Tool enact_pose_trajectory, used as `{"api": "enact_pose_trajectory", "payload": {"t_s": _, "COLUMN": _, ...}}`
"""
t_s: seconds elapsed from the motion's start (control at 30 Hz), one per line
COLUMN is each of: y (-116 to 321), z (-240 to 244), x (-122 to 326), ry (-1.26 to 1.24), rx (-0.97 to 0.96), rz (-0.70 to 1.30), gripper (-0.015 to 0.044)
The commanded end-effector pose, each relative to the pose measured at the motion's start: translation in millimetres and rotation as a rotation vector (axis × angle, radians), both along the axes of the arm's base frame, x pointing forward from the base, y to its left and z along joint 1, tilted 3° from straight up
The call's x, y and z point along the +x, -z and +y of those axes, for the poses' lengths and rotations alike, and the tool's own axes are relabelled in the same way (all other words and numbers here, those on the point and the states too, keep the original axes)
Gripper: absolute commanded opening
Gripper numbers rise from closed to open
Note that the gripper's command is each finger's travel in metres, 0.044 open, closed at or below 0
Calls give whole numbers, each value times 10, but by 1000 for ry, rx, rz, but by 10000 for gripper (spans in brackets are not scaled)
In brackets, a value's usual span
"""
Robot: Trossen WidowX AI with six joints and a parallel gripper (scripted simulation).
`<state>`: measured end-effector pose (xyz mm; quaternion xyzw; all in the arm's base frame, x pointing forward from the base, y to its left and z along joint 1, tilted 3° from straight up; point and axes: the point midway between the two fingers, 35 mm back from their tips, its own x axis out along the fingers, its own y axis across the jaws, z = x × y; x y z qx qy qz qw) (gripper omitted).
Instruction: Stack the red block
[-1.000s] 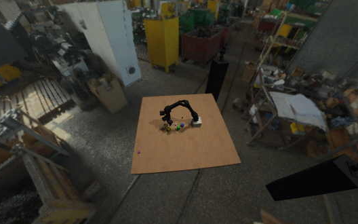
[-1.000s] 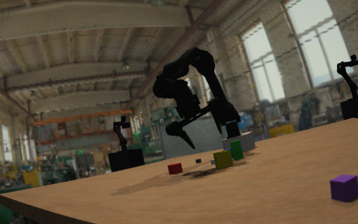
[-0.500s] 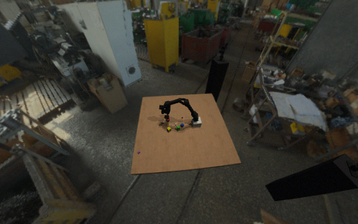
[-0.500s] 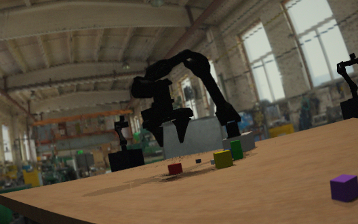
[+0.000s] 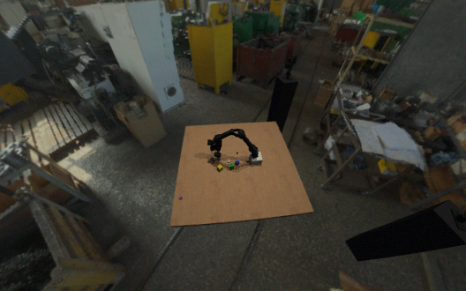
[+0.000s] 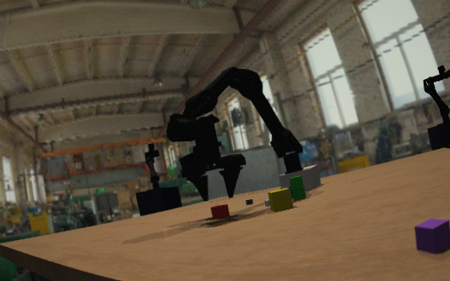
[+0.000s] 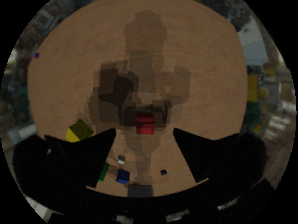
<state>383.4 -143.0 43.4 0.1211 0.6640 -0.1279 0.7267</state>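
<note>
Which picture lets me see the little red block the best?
The exterior view: the red block sits sharp on the table, just below the open end effector. The wrist view shows it as a blurry red patch between the fingers. In the top view it is too tiny to make out under the arm.

Cluttered factory hall [image 6: 103, 98]; tall windows [image 6: 333, 81]
</note>
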Motion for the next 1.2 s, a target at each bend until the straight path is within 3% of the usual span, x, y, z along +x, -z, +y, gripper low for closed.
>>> {"api": "enact_pose_trajectory", "payload": {"t_s": 0.0, "y": 45, "z": -7, "x": -2, "ry": 5, "rx": -3, "rz": 3, "gripper": 440}}
{"api": "enact_pose_trajectory", "payload": {"t_s": 1.17, "y": 403, "z": -19, "x": 26, "ry": 5, "rx": -3, "rz": 3, "gripper": 440}}
